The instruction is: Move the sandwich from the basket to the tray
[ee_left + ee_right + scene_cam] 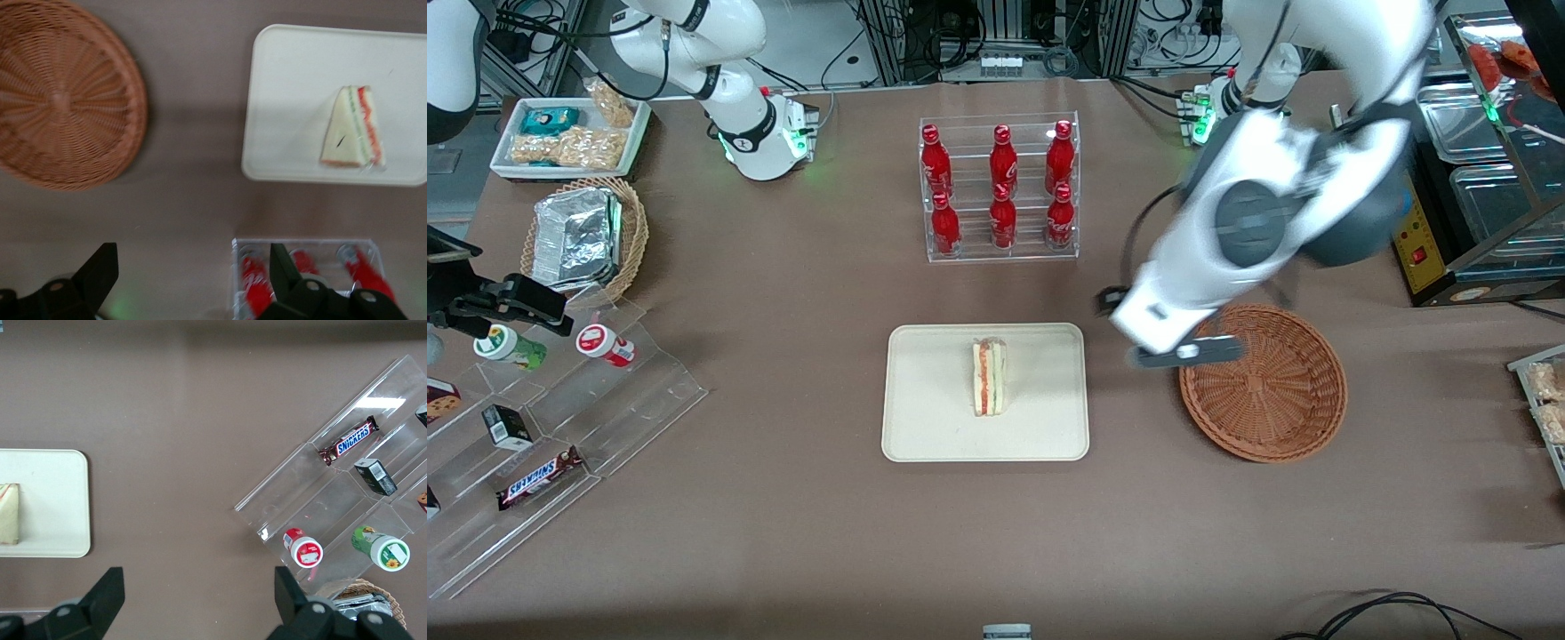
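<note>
The sandwich (989, 377) is shown lying on the tray (925, 427), the basket (1267, 400) left bare, and the gripper (190, 280), released and holding nothing, is best lifted clear without disturbance to the tray.

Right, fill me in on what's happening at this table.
The left arm is moving a sandwich from a basket to a tray, and that part looks done. The sandwich lies on the tray, near its middle. The basket, beside the tray toward the working arm's end of the table, holds nothing. The gripper hangs above the basket's rim on the side nearest the tray, its fingers spread and holding nothing.
</note>
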Controlling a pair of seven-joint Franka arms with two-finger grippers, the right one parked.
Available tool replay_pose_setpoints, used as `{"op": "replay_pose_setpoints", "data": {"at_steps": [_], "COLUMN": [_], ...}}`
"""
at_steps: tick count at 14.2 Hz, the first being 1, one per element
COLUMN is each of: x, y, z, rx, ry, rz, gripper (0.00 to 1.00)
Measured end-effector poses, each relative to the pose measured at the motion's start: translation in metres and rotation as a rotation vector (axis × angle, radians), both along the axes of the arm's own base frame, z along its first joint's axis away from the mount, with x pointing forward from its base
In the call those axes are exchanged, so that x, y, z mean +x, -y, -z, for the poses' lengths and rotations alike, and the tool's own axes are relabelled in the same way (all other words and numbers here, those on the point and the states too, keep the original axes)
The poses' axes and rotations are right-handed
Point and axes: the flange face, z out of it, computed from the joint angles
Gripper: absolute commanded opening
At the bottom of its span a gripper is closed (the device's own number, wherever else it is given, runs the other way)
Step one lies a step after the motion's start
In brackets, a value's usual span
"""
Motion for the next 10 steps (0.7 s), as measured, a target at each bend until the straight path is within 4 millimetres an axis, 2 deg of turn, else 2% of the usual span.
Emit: {"op": "replay_pose_setpoints", "data": {"at_steps": [4, 8, 10], "x": [-0.008, -0.025, -0.032], "y": [-0.120, -0.225, -0.265], "z": [-0.052, -0.076, -0.088], "rx": [-0.001, 0.027, 0.042], "ry": [-0.068, -0.148, -0.142], "rz": [-0.048, -0.182, -0.243], "gripper": [1.00, 1.00, 1.00]}}
